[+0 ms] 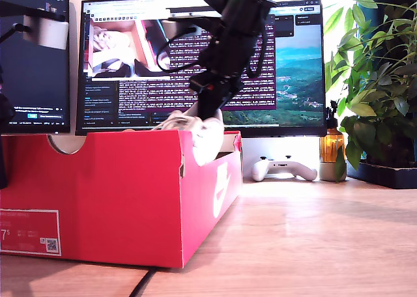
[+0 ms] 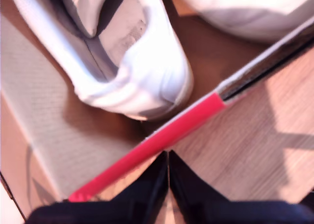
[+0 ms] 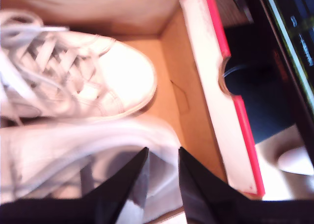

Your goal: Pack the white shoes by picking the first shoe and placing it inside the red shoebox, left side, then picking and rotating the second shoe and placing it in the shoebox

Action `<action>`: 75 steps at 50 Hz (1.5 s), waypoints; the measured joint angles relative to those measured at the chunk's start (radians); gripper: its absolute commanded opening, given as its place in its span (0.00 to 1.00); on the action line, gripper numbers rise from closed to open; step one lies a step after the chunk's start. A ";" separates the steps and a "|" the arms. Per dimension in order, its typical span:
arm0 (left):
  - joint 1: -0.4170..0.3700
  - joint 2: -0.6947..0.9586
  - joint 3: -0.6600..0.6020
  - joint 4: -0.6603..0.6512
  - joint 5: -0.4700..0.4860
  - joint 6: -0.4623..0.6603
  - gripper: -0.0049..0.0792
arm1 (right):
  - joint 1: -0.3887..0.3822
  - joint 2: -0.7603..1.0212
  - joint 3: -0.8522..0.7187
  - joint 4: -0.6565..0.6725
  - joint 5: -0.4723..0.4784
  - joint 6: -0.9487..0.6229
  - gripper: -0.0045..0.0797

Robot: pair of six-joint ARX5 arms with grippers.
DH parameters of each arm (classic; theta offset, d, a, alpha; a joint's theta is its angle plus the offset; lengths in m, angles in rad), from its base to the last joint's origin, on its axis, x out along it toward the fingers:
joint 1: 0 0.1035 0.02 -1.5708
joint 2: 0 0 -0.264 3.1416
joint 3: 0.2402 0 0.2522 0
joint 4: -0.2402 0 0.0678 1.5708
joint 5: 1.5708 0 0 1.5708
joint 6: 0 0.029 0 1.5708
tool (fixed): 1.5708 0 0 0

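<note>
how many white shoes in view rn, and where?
2. Both are inside the red cardboard shoebox: one white leather sneaker lies laces-up on the brown floor, the other white sneaker sits at my second gripper. The exterior view shows only one, poking above the rim.

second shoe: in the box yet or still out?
Partly in. The second shoe hangs over the red shoebox wall in the exterior view, my second gripper shut on it; the first shoe already lies inside.
</note>
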 measured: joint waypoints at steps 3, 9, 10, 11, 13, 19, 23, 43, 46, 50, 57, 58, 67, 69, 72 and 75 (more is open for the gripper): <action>0.000 0.000 0.000 0.000 0.000 0.000 0.04 | 0.006 0.000 0.004 0.000 0.019 0.000 0.26; 0.000 0.000 0.000 0.002 0.000 0.000 0.04 | 0.011 0.000 0.004 0.003 0.072 -0.002 0.27; 0.000 0.000 0.000 0.002 0.000 0.000 0.04 | 0.011 0.000 0.004 0.001 0.083 -0.002 0.26; 0.000 0.000 0.000 0.002 0.000 0.000 0.04 | 0.011 0.000 0.006 -0.003 0.093 -0.002 0.26; 0.000 0.000 0.000 0.002 0.000 0.000 0.04 | 0.014 0.000 0.016 -0.022 0.112 0.005 0.25; 0.000 0.000 0.000 0.002 0.001 -0.019 0.04 | 0.017 0.000 0.084 -0.087 0.123 0.077 0.04; 0.000 0.000 0.000 0.003 0.008 -0.021 0.04 | 0.025 0.000 0.154 -0.124 0.122 0.145 0.04; 0.000 -0.007 0.000 -0.083 -0.043 -0.036 0.04 | 0.007 -0.005 0.345 -0.398 0.121 0.483 0.04; 0.000 -0.026 0.000 -0.102 -0.057 -0.049 0.04 | -0.009 -0.005 0.345 -0.452 0.118 0.514 0.04; 0.000 -0.072 0.000 -0.126 -0.059 -0.079 0.04 | -0.040 -0.005 0.345 -0.509 0.094 0.562 0.04; 0.000 -0.197 0.000 -0.158 -0.053 -0.125 0.04 | -0.100 -0.005 0.345 -0.559 0.070 0.606 0.04; 0.000 -0.215 0.000 -0.157 -0.051 -0.125 0.04 | -0.109 -0.005 0.345 -0.567 0.069 0.613 0.04; 0.000 -0.333 0.000 -0.117 -0.012 -0.177 0.04 | -0.150 -0.005 0.345 -0.602 0.074 0.629 0.04; 0.005 -0.349 0.000 -0.086 -0.005 -0.183 0.04 | -0.150 -0.005 0.344 -0.602 0.084 0.647 0.04; 0.016 -0.368 0.000 -0.034 0.005 -0.184 0.04 | -0.147 -0.005 0.341 -0.601 0.112 0.657 0.04; 0.034 -0.378 0.000 0.017 0.012 -0.185 0.04 | -0.147 -0.005 0.334 -0.601 0.149 0.663 0.04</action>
